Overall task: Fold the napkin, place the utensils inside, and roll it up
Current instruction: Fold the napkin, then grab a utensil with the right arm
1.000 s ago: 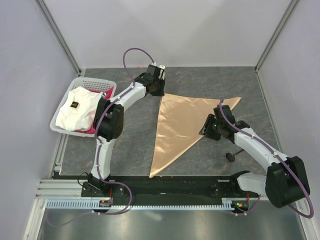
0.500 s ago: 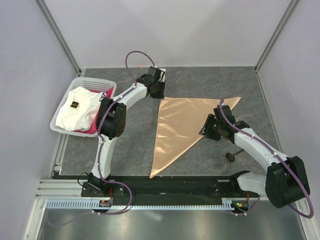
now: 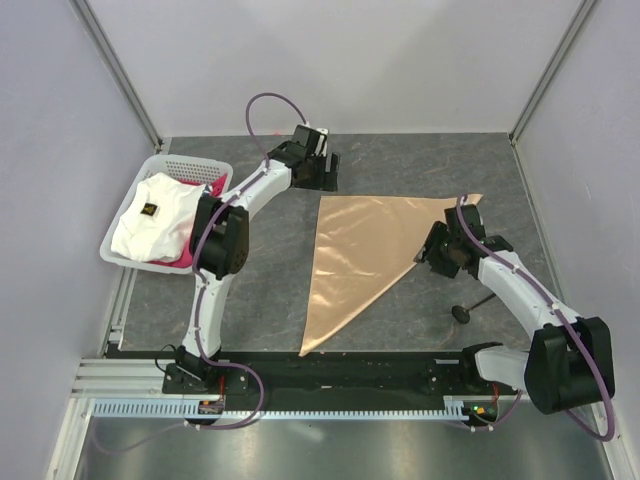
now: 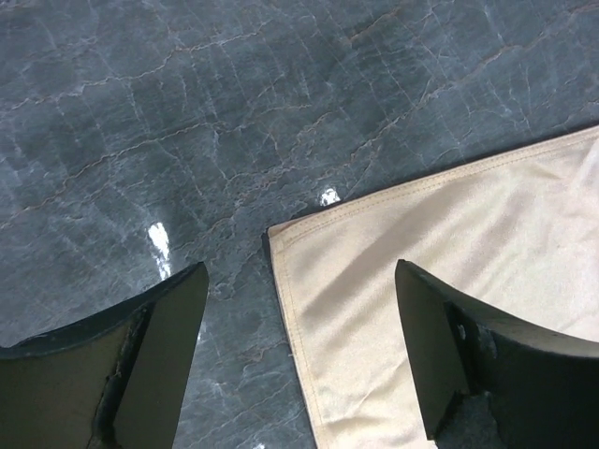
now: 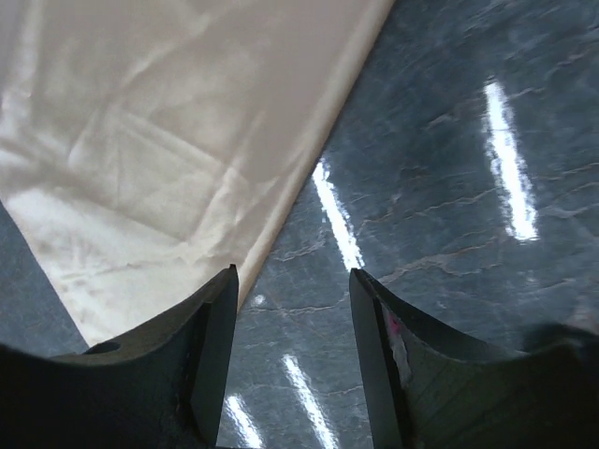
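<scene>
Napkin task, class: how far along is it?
Done: the napkin lies folded into a triangle. In hand: nothing; the left gripper is open over its corner, the right gripper open beside its long edge. Left: the spoon, lying beside the napkin, goes inside, then rolling.

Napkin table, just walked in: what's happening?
The peach napkin lies flat on the table, already folded into a triangle. Both claws are open and hold nothing. The left claw hovers over the napkin's far left corner, and the right claw over its long diagonal edge. The black spoon lies on bare table to the napkin's right, not yet on it.
</scene>
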